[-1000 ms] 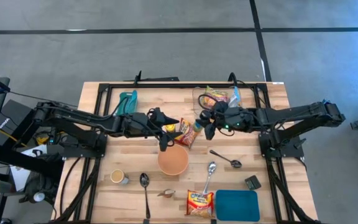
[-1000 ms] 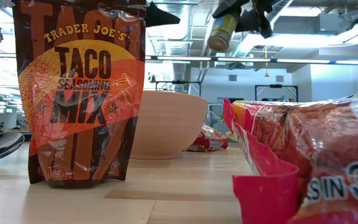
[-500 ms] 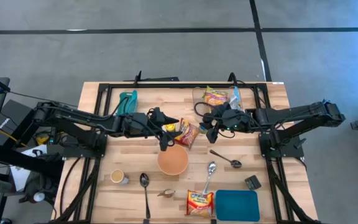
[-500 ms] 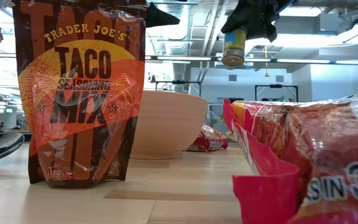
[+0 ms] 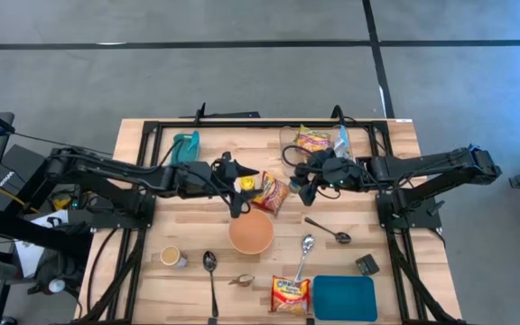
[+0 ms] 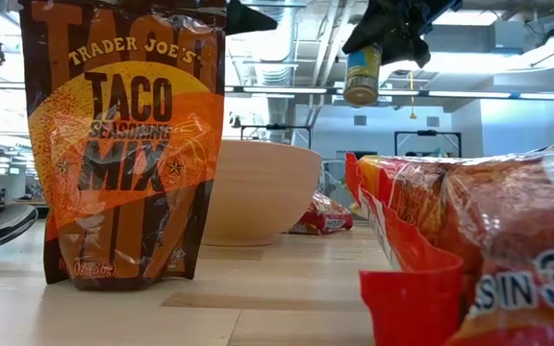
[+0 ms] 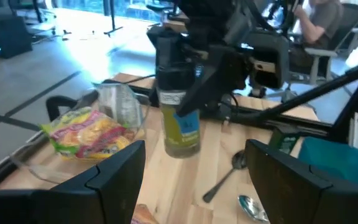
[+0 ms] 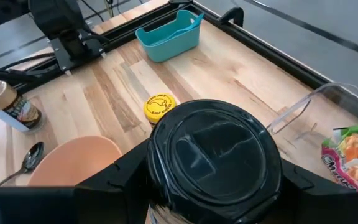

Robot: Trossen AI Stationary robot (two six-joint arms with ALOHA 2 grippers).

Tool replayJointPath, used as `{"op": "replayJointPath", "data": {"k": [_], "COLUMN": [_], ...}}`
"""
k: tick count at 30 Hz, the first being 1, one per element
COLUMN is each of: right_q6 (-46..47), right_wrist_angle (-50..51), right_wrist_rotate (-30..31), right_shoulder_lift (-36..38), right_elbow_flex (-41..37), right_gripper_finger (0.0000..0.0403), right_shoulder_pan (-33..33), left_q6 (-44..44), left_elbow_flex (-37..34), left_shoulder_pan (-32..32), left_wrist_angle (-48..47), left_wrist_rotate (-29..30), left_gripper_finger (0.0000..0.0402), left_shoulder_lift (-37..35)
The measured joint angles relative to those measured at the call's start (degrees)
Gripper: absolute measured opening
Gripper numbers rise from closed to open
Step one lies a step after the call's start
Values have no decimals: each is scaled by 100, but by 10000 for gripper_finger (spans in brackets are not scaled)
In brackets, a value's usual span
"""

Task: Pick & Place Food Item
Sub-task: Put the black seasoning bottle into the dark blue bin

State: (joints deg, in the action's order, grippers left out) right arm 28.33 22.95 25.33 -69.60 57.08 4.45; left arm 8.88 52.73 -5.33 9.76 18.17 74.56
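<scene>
A jar (image 7: pixel 179 109) with a black cap, a blue label and yellowish contents hangs upright in the air, with my right gripper (image 5: pixel 307 181) shut on it. In the low view the jar (image 6: pixel 362 75) shows high above the table, beyond the peach-pink bowl (image 6: pixel 258 192). My left gripper (image 5: pixel 242 190) is raised at the same height, facing the jar from the table's left. Its fingers (image 7: pixel 114 174) stand wide open with nothing between them. Below it on the table stands something with a round yellow lid (image 8: pixel 160 107). My right gripper pinches the jar's black cap (image 8: pixel 213 155) between its two fingers (image 8: pixel 291 177), one on each side. It comes from the table's right, slanting down. The jar hangs upright below the fingers (image 7: pixel 213 68), clear of the table.
An orange-red packet (image 5: pixel 273 191) lies beside the bowl (image 5: pixel 251 233). At the back are a clear tray with a noodle packet (image 5: pixel 312 138) and a teal bin (image 5: pixel 186 144). In front are spoons (image 5: pixel 210 264), a cup (image 5: pixel 171 256), a blue lid (image 5: pixel 344 298) and a ramen packet (image 5: pixel 290 293). A taco mix pouch (image 6: pixel 123 144) stands upright.
My right gripper has tipped downward. The jar, which slanted with its bottom toward the table's left, now hangs upright under the fingers and a little lower. It stays clear of the table.
</scene>
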Motion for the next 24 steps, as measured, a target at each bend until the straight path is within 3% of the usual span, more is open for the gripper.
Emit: {"op": "replayJointPath", "data": {"k": [24], "right_q6": [334], "right_wrist_angle": [238], "right_wrist_rotate": [10], "right_shoulder_lift": [-2], "right_elbow_flex": [-3], "right_gripper_finger": [210], "right_shoulder_pan": [-12], "left_q6": [44], "left_elbow_flex": [0], "left_shoulder_pan": [171], "left_wrist_angle": [-79], "left_wrist_rotate": [7], "left_gripper_finger": [271], "left_shoulder_lift": [-332]}}
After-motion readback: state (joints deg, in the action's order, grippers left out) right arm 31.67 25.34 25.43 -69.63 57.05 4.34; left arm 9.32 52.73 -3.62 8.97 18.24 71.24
